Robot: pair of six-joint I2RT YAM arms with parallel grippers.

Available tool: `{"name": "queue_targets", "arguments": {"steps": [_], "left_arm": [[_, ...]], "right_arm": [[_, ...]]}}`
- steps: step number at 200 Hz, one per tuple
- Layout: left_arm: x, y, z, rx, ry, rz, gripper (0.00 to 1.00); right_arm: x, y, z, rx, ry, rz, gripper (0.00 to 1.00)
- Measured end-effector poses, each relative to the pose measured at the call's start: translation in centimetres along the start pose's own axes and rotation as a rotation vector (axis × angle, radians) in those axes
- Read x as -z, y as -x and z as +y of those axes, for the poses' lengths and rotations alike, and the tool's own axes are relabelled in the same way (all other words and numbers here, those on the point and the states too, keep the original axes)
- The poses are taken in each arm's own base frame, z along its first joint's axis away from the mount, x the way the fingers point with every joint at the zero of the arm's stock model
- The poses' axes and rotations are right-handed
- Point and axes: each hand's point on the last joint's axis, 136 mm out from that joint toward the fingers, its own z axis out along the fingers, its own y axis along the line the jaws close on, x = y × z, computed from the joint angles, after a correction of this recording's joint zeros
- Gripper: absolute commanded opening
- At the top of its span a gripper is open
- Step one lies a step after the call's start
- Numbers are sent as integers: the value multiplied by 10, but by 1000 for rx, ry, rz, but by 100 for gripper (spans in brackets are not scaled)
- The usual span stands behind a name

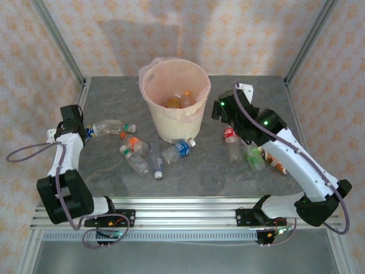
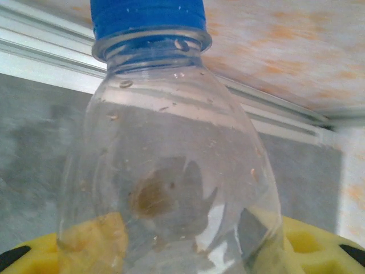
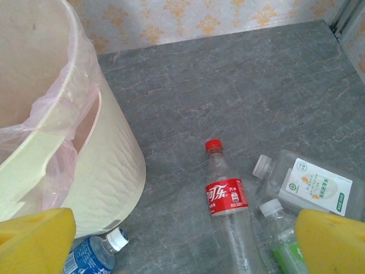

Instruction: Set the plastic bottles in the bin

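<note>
My left gripper (image 1: 82, 130) is shut on a clear plastic bottle (image 2: 171, 171) with a blue cap (image 2: 148, 17); both yellow pads (image 2: 311, 240) press its body. In the top view this bottle (image 1: 111, 127) lies out to the right of the gripper, at the table's left side. The cream bin (image 1: 175, 100) with its pinkish liner stands at the back centre and holds orange bottles (image 1: 178, 101). My right gripper (image 1: 225, 111) hangs open just right of the bin (image 3: 85, 160), above a red-label cola bottle (image 3: 226, 197), with nothing between its fingers (image 3: 40, 240).
Several bottles lie in front of the bin: an orange-label one (image 1: 132, 142), a clear one (image 1: 137, 162), a blue-label one (image 1: 178, 150). Under the right arm lie a green-label bottle (image 1: 254, 157) and a white-label one (image 3: 311, 185). Frame posts stand at the back corners.
</note>
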Motion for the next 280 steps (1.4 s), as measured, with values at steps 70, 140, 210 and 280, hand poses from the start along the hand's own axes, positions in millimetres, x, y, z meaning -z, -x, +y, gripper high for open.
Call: {"name": "queue_targets", "arguments": {"steps": [70, 140, 210, 280], "left_arm": [[138, 14, -111, -72, -446, -21, 52], [231, -52, -195, -326, -739, 70, 53], [301, -155, -278, -708, -1008, 106, 56], [319, -274, -280, -1179, -1165, 70, 60]], "right_arm": [[3, -10, -6, -22, 21, 2, 99], [1, -17, -4, -42, 42, 16, 99], [13, -13, -10, -101, 73, -14, 99], [7, -21, -19, -134, 27, -20, 99]]}}
